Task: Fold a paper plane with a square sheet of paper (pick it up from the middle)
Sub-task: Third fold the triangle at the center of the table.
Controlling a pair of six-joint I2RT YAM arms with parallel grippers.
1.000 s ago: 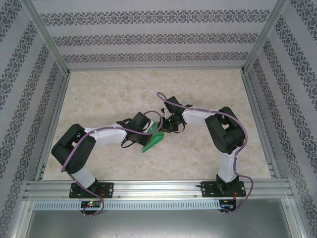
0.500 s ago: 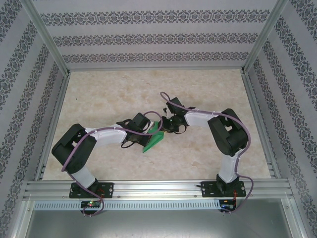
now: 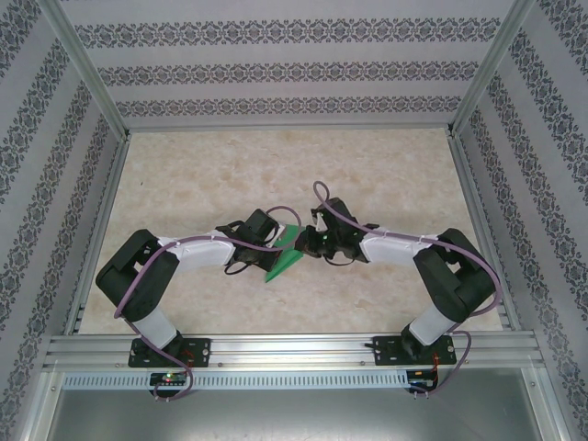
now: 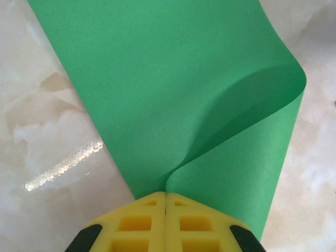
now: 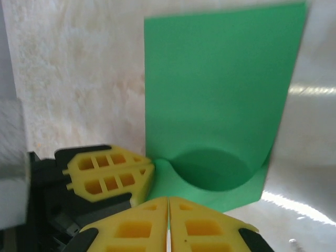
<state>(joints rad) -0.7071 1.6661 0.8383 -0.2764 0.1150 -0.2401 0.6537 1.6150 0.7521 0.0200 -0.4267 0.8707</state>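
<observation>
The green sheet (image 3: 287, 259), in the middle of the table (image 3: 184, 184), is only bent over in a soft, uncreased fold. The left gripper (image 4: 166, 197) pinches its edge, fingers pressed together; by the look of it, every crease of the plane is yet to be made

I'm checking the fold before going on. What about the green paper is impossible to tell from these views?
Top view: the paper is small and partly covered by the left gripper and right gripper; creases unreadable.
Left wrist view: the frame's top edge cuts off the paper's far end.
Right wrist view: the shut fingers hide the near edge, so whether they pinch it is unclear.
</observation>
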